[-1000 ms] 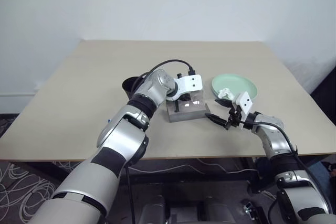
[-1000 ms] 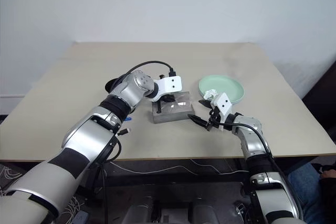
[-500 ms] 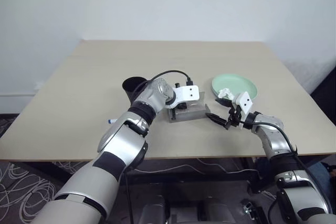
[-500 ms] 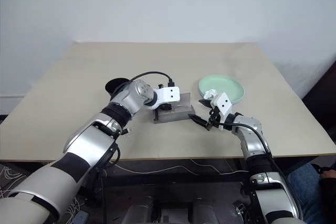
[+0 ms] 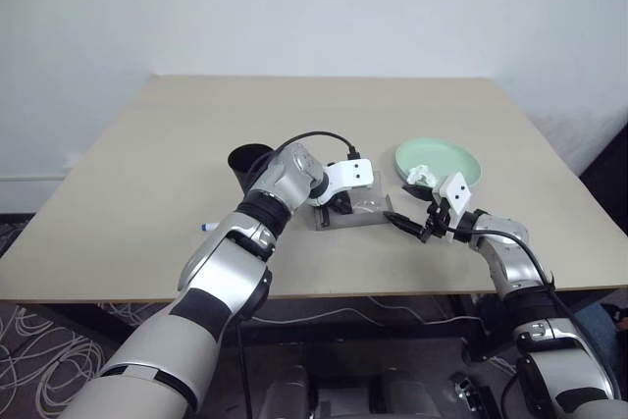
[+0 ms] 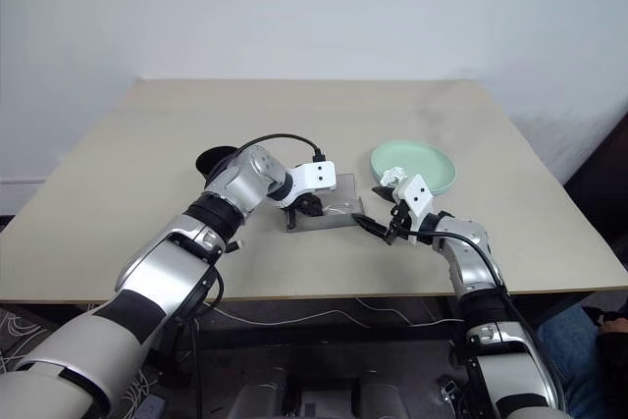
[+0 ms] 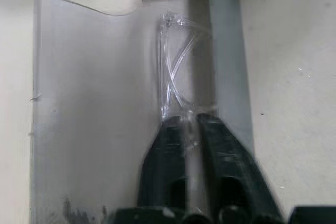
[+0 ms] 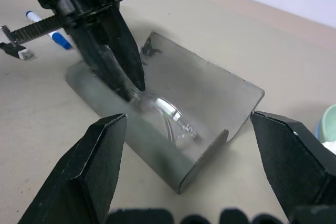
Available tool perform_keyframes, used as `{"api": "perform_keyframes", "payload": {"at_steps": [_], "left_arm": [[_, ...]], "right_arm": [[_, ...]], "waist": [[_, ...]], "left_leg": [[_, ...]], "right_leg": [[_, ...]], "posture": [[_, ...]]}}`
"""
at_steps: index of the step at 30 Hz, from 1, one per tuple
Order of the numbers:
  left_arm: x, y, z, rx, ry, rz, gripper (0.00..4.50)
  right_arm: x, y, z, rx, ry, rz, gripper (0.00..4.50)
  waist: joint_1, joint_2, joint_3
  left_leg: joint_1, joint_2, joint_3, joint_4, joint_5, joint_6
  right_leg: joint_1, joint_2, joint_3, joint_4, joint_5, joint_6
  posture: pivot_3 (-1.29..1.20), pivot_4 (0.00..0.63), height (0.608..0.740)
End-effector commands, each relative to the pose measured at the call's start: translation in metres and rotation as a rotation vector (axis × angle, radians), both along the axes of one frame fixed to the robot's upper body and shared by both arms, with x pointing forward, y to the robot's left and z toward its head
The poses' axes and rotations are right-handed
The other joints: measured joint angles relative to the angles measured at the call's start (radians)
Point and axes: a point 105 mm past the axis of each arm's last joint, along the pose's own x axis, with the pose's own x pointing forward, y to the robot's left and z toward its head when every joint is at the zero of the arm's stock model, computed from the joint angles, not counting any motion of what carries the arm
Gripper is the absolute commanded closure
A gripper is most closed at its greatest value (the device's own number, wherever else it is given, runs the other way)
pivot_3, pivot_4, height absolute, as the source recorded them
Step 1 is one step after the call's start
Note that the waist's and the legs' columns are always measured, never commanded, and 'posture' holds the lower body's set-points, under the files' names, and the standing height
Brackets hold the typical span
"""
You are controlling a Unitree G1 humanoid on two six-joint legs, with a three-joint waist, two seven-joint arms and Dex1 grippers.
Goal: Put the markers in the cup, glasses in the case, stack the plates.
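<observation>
The grey case [image 5: 355, 214] lies open at mid-table. The clear glasses [image 7: 177, 80] rest inside it along the lid. My left gripper [image 5: 337, 207] reaches down into the case, its fingers [image 7: 164, 153] a narrow gap apart astride one end of the glasses. My right gripper [image 5: 408, 227] hovers just right of the case, open wide and holding nothing. The black cup [image 5: 249, 160] stands to the left behind my left arm. A marker [image 5: 209, 227] with a blue cap lies on the table near the left arm. A mint green plate [image 5: 444, 156] sits to the right.
A crumpled white thing [image 5: 422, 174] lies on the plate's near edge. A black cable loops over my left wrist [image 5: 319, 136]. The table [image 5: 324, 105] stretches back to a white wall.
My left gripper has dropped lower into the case with the glasses and its fingers have parted slightly. The right arm has kept still.
</observation>
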Motion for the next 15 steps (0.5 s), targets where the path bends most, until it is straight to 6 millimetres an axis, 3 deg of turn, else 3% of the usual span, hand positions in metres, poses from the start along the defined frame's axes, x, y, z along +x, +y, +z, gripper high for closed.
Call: {"api": "perform_keyframes", "payload": {"at_steps": [1,4,10,15], "left_arm": [[0.000,-0.003,0.002,-0.010,-0.017,-0.006,2.44],[0.007,-0.006,0.012,-0.044,-0.066,0.017,1.48],[0.016,-0.011,0.036,-0.090,-0.130,0.019,1.48],[0.020,-0.012,0.043,-0.095,-0.160,0.016,1.48]], "right_arm": [[0.005,0.003,0.017,0.004,-0.064,0.013,0.42],[0.005,0.003,0.017,0.002,-0.065,0.016,0.42],[0.005,0.003,0.017,-0.002,-0.063,0.019,0.42],[0.006,0.004,0.017,-0.003,-0.063,0.017,0.42]], "waist": [[0.000,0.000,0.000],[0.000,0.000,0.000],[0.000,0.000,0.000],[0.000,0.000,0.000]], "left_leg": [[0.000,0.000,0.000,0.000,0.000,0.000],[0.000,0.000,-0.001,0.001,0.000,0.000],[0.000,0.000,-0.001,0.001,0.000,0.000],[0.000,0.000,-0.001,0.001,0.000,0.000]], "right_leg": [[0.000,0.000,0.000,0.000,0.000,0.000],[0.001,0.000,-0.001,0.000,0.000,0.000],[0.001,0.000,0.000,0.000,0.000,0.000],[0.001,0.000,0.000,0.000,0.000,0.000]], "posture": [[0.00,0.000,0.738],[0.00,0.000,0.738],[0.00,0.000,0.738],[0.00,0.000,0.738]]}}
